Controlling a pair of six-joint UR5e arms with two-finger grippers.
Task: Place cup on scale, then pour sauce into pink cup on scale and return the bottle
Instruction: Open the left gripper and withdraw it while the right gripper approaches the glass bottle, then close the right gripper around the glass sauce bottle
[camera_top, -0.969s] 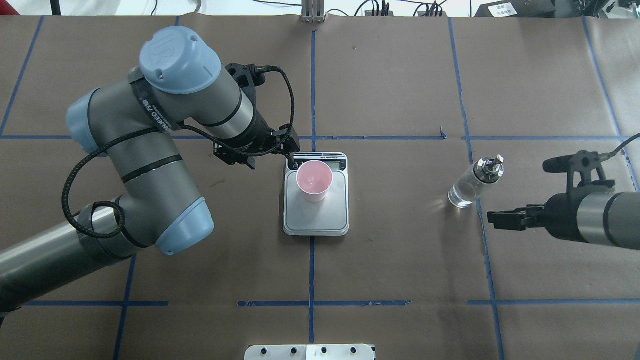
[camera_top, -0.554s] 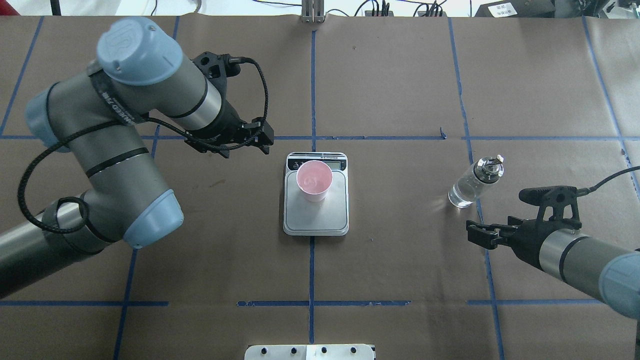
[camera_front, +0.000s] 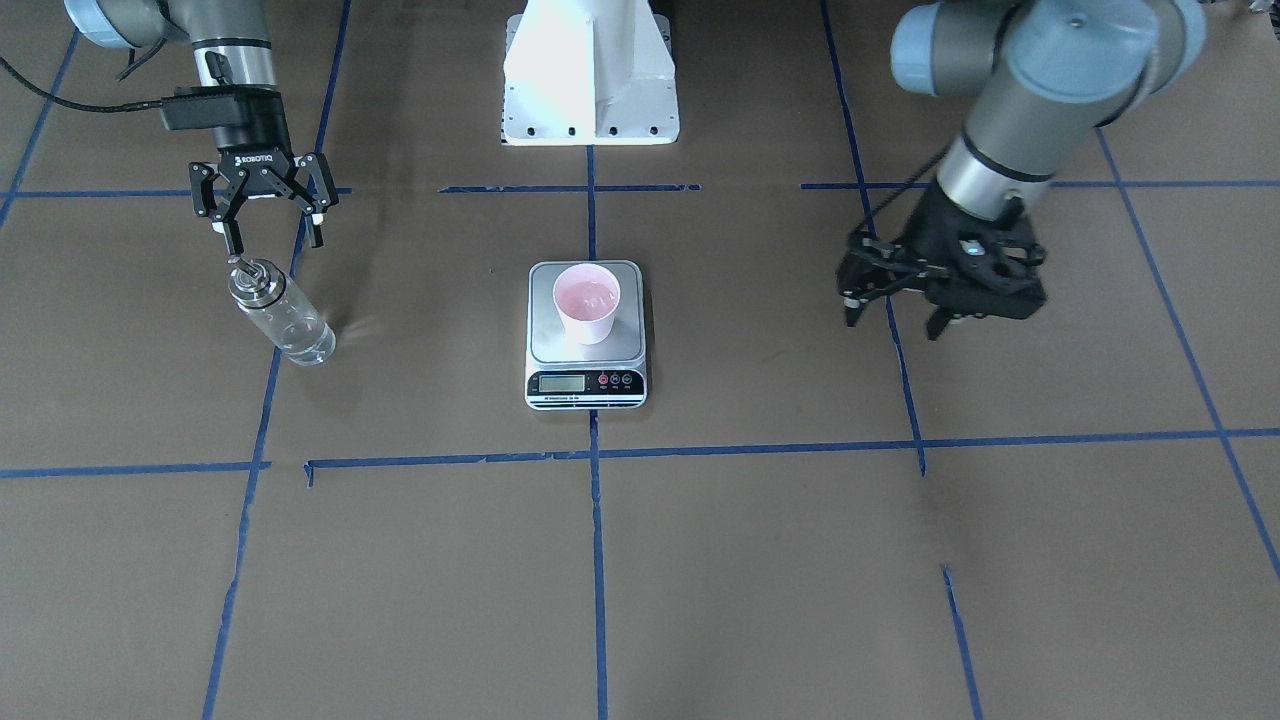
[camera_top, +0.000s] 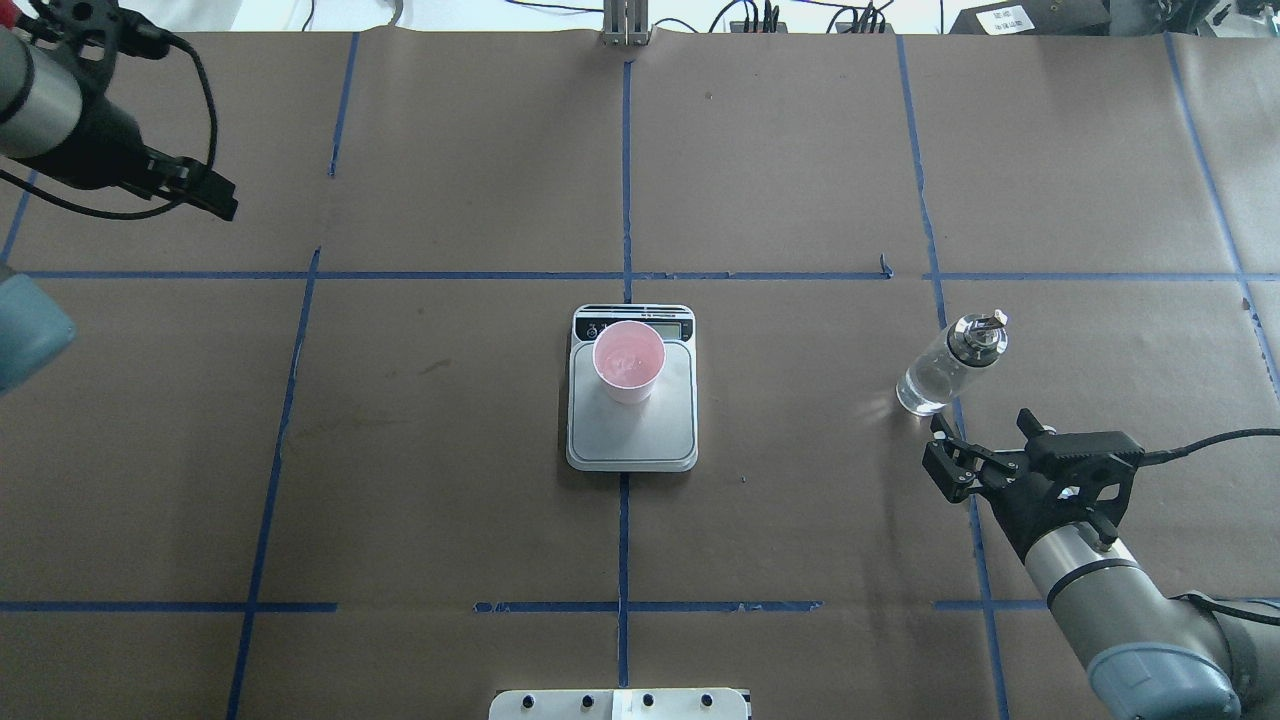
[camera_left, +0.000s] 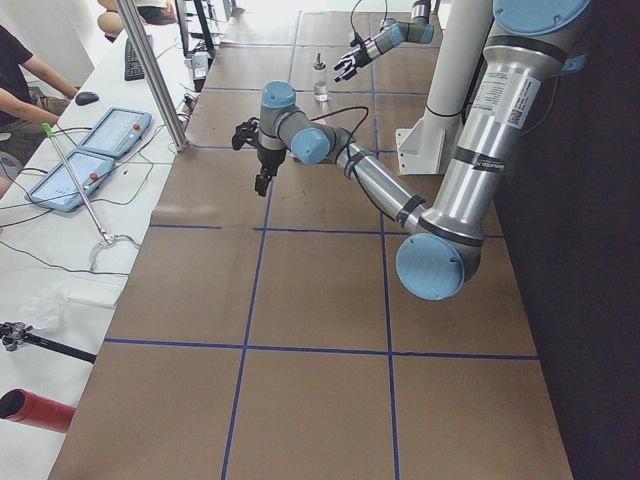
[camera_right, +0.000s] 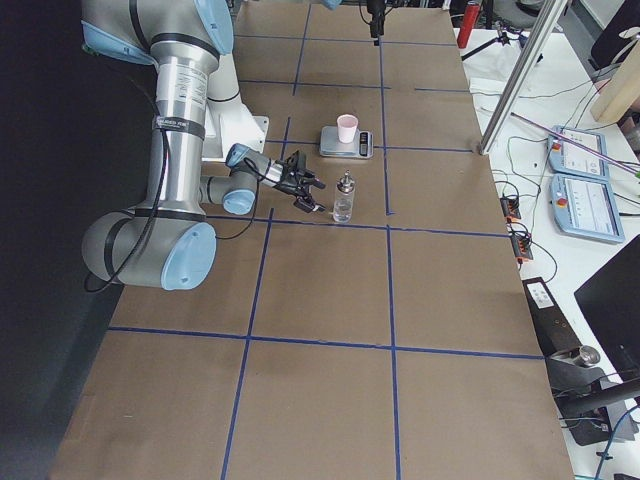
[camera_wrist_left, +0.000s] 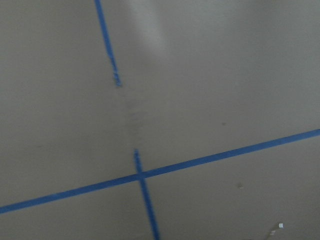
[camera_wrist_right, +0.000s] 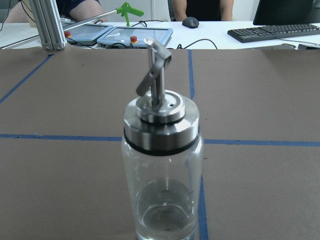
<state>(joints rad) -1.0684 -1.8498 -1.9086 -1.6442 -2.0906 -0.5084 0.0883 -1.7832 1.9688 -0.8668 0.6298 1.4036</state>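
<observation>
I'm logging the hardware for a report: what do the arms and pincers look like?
The left arm and right arm are silver-grey tubes with pale blue joint caps. The left pincer and right pincer are black, two-fingered; the right one bears white ROBOTIQ lettering. A black cable runs to each wrist.

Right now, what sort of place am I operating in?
Likely a robotics lab test bench: a paper-covered table gridded with blue tape, and an operators' desk with keyboard and control tablets alongside.
</observation>
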